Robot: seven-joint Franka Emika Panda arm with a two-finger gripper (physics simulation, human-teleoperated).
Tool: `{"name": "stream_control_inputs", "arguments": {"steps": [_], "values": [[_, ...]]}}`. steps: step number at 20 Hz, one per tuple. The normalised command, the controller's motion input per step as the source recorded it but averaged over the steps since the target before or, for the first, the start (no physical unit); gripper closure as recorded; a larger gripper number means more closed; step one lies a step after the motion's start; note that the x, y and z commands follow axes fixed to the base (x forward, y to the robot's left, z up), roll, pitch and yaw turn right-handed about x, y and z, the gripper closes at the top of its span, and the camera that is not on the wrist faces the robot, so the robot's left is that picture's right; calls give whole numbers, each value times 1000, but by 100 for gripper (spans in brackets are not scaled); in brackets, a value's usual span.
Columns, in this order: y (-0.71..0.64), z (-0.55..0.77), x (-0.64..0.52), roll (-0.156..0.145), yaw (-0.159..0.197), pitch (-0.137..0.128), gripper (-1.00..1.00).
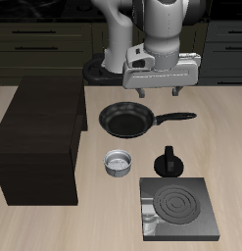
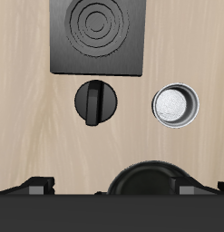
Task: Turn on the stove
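Hidden parts: the frying pan [image 2: 151, 178] is being cut off in the wrist view by the dark gripper body, so only its top rim is showing. The stove's far edge is being cut off in that view too.
Easy to see: the stove's round knob is showing clearly in the outside view.
Stove place: the stove [image 1: 179, 207] is sitting flat in the lower right of the outside view, near the counter's [image 1: 54, 225] front edge.
Stove shape: it is square, so no side is looking longer. Its ring coil is looking dark.
Nearby: the stove's black round knob is standing just behind the stove, and a small metal cup [image 1: 118, 162] is sitting beside it.
Cabinet: a big dark box [image 1: 39, 137] is filling the left side.
Gripper: the gripper [image 1: 155, 93] is hanging high above the pan, well apart from the stove.
Jaws: they are standing wide apart, holding nothing.
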Motion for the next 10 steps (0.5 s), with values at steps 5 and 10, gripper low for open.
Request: {"name": "stream_control_inputs", "arguments": {"steps": [5, 10], "values": [[92, 97, 264, -7, 0, -4, -100], [92, 56, 319, -34, -32, 0, -100]]}}
